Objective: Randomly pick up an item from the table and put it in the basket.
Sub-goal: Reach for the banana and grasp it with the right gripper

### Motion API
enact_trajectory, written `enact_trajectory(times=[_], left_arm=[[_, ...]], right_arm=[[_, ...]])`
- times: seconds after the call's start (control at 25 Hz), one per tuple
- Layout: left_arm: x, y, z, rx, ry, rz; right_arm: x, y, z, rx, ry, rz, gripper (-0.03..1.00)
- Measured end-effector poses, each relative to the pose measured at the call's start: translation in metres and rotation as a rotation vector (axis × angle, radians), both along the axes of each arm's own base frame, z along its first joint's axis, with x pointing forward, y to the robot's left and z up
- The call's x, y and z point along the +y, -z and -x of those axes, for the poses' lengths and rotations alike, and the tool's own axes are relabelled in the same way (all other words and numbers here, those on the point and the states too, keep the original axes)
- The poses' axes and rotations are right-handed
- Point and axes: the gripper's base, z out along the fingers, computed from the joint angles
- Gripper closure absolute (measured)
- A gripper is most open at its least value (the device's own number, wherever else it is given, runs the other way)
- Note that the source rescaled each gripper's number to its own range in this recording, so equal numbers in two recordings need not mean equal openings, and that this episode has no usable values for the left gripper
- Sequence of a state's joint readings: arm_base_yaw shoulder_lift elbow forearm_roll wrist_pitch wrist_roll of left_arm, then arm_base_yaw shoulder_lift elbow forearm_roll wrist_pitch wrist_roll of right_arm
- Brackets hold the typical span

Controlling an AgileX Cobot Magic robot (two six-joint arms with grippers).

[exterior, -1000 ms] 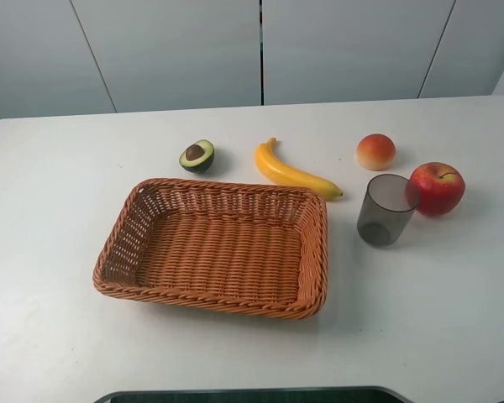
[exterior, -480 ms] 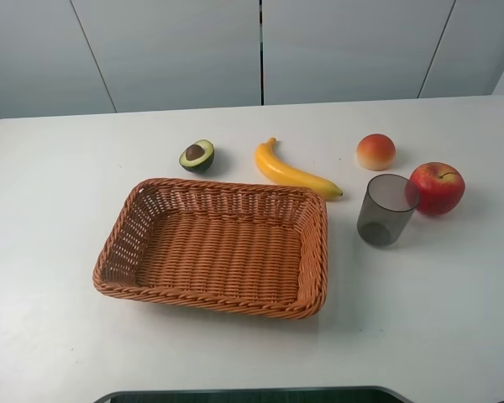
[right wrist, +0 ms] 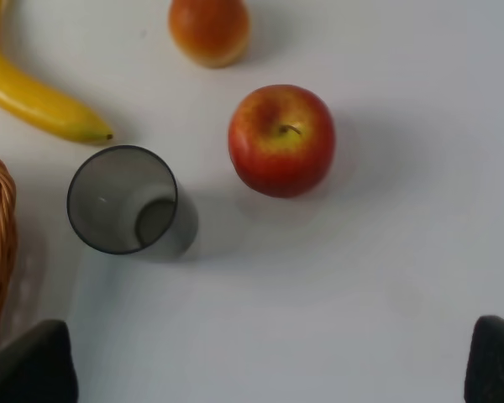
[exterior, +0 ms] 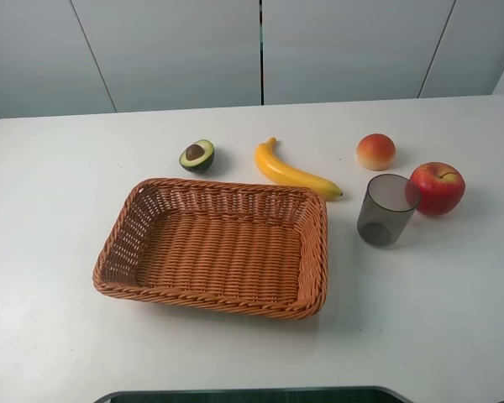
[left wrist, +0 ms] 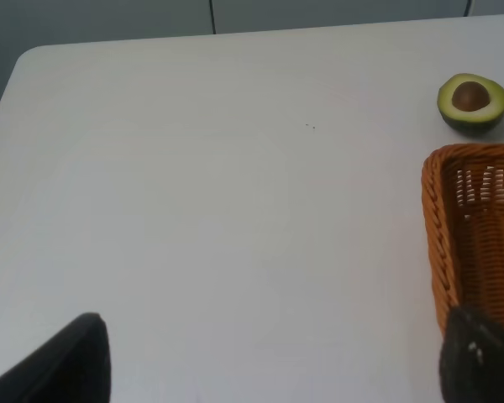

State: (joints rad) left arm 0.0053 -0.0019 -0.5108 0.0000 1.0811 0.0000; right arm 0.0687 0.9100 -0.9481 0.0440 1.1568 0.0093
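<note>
Count: one banana (exterior: 292, 172), one basket (exterior: 317, 252), one avocado half (exterior: 197, 156), one apple (exterior: 438, 187), one small orange fruit (exterior: 375, 151), one cup (exterior: 386, 210), two grippers.
Banana: long, curved, smooth yellow, orange-tinged stem; lies on the table (exterior: 59, 168) just behind the basket's far right corner, outside it.
Basket: woven wicker, orange-brown, shallow rectangle, rounded corners.
Table: flat, plain white.
Avocado: cut face up, brown pit, green rim.
Apple: round, glossy red, yellow patch at the stem; just beside the cup.
Cup: grey, translucent, upright.
Left gripper (left wrist: 273, 353): dark fingers spread wide, holding nothing.
Right gripper (right wrist: 265, 361): fingers spread wide, holding nothing, clear of cup and apple.
</note>
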Motion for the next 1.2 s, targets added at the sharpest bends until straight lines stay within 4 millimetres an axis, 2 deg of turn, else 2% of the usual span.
enact_trajectory(times=[0.16,0.28,0.56,0.96,1.2], left_arm=[[0.0,0.0,0.0,0.0,0.0,0.0],[0.0,0.0,0.0,0.0,0.0,0.0],[0.0,0.0,0.0,0.0,0.0,0.0],[0.0,0.0,0.0,0.0,0.0,0.0],[0.0,0.0,0.0,0.0,0.0,0.0]], right_arm=[[0.024,0.002,-0.039,0.077,-0.112,0.012,-0.03],[0.042,0.011,-0.07,0.132,-0.165,0.023,-0.03],[0.094,0.051,-0.136,0.268,-0.264,0.016,-0.03],[0.178,0.085,-0.204,0.288,-0.372,0.017,-0.03],[0.217,0.113,-0.23,0.324,-0.418,0.033,-0.03]])
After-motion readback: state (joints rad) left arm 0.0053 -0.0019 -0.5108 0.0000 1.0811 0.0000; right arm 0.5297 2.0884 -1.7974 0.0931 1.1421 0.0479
